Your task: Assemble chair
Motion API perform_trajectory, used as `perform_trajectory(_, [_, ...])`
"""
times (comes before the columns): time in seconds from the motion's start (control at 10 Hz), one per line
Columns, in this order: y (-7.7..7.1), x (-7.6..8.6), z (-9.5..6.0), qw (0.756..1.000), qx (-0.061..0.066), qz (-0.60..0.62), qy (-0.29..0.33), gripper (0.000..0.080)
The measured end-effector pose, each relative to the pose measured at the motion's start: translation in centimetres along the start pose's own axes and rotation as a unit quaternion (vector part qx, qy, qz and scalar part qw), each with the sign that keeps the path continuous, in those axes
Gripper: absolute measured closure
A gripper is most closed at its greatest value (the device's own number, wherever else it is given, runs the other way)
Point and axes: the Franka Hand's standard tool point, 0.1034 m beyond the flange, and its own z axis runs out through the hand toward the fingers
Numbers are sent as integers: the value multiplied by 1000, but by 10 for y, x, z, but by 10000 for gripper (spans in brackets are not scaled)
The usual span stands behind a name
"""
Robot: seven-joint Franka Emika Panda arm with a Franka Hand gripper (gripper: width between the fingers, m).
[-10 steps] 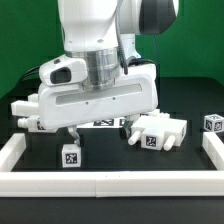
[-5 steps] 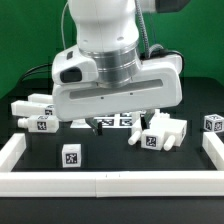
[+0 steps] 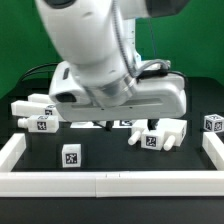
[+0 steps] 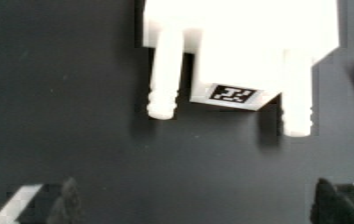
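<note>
The chair lies in loose white pieces on the black table. The barred piece, a block with two round bars and a square tag between them, shows closest in the wrist view. In the exterior view it lies flat toward the exterior view's right, just behind the gripper's fingers. The gripper hangs over bare table beside the bar tips. Its dark fingertips are spread wide, well apart from the piece, with nothing between them.

Two long pieces lie at the exterior view's left. One tagged cube sits near the white border rail, and another sits at the far right. The bulky arm hides the table's middle in the exterior view.
</note>
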Motion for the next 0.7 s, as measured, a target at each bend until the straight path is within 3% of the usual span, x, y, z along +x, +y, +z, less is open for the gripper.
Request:
perform_trajectory(0.3, [-4,0,2,1000,-3,-5,2,151])
perform_trajectory(0.4, [-4,-1,4,1000,2,3,-5,151])
perform_trajectory(0.5, [-2,-8,10,998,20,34,-43,151])
perform_trajectory(0.7, [4,-3,14,996,21,47,-73,151])
